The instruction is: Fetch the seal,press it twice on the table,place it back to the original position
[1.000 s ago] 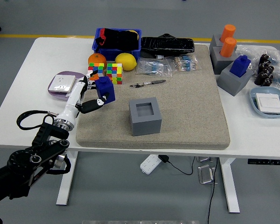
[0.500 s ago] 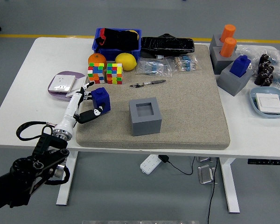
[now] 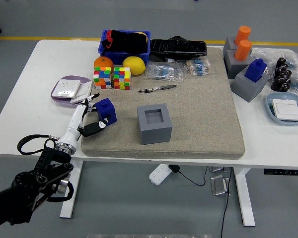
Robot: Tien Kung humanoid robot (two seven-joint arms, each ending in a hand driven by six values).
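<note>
Left hand (image 3: 92,115) hides the seal's (image 3: 107,109) left side

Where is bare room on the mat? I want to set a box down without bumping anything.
The mat's right half, between the grey holder and the grey block, is bare. The back edge is crowded with cubes, a pen and bags; the left hand with the blue seal fills the near-left corner.

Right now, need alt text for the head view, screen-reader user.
The robot's left hand grips a blue seal at the left edge of a grey mat on a white table. An empty grey holder block sits mid-mat to the seal's right, with cubes, fruit and a bin behind.
</note>
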